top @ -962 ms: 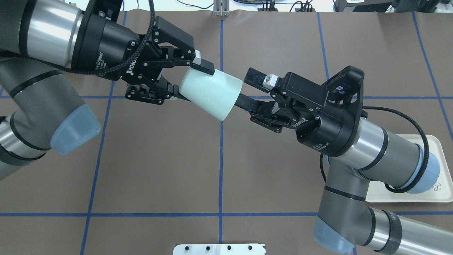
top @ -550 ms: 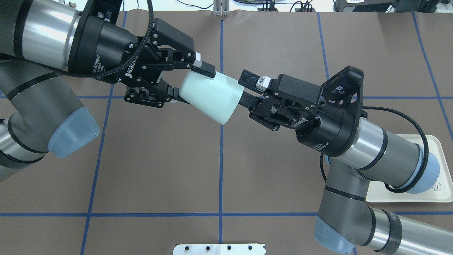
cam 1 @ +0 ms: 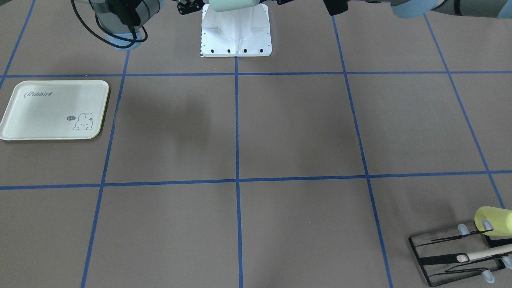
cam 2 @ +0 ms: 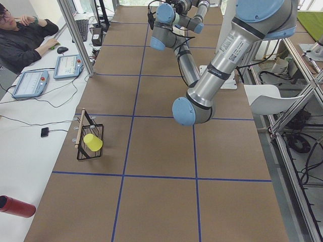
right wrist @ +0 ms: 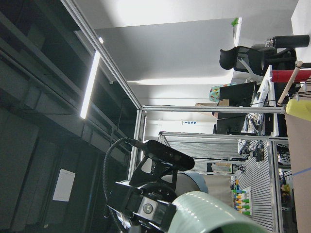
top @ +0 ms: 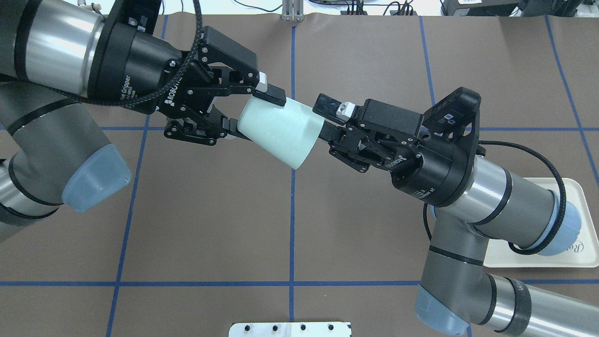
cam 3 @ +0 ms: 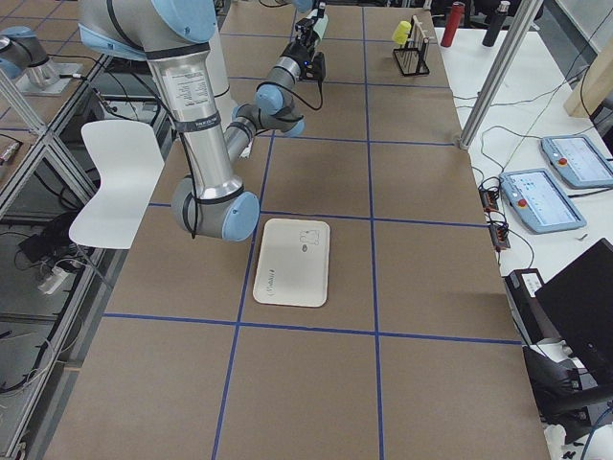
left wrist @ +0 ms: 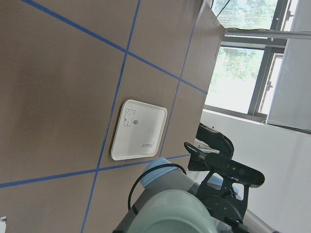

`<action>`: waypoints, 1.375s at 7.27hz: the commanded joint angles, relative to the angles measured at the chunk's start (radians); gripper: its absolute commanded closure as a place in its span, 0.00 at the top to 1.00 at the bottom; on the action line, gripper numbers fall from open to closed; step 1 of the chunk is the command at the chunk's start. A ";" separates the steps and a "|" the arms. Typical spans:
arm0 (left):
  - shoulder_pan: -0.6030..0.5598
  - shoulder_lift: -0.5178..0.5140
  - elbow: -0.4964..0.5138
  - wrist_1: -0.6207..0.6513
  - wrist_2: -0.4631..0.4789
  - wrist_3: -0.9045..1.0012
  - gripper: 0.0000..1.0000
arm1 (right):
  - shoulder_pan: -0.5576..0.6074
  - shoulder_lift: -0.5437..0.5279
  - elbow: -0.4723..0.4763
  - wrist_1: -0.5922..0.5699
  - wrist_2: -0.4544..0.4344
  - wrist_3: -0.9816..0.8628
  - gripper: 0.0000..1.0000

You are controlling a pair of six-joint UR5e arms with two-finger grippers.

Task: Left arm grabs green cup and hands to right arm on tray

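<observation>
The pale green cup (top: 281,132) lies on its side in mid-air above the table, wide rim toward the right arm. My left gripper (top: 252,111) is shut on its narrow base end. My right gripper (top: 324,118) is open at the rim, with one finger (top: 326,104) just outside the wall and the other partly hidden behind the cup. The cup also shows at the top of the front-facing view (cam 1: 232,5). The cream tray (top: 573,196) lies under the right arm and holds nothing (cam 1: 48,112).
A black wire rack (cam 1: 460,252) with a pale yellow tumbler (cam 1: 493,219) stands at the far left corner of the table. The white base plate (cam 1: 236,32) lies between the arms. An operator (cam 2: 25,35) sits at a side desk.
My right gripper has hardly moved but has partly closed, and its fingers are still at the rim. The left gripper still holds the cup and has shifted only slightly.
</observation>
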 commanded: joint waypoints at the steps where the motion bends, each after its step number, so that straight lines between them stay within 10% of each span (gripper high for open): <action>1: 0.004 -0.002 0.001 0.001 0.000 0.001 0.29 | -0.001 0.000 0.001 -0.002 0.000 0.001 0.44; 10: 0.004 -0.008 0.003 0.001 0.002 0.003 0.29 | -0.006 0.000 0.007 0.000 0.002 0.003 0.31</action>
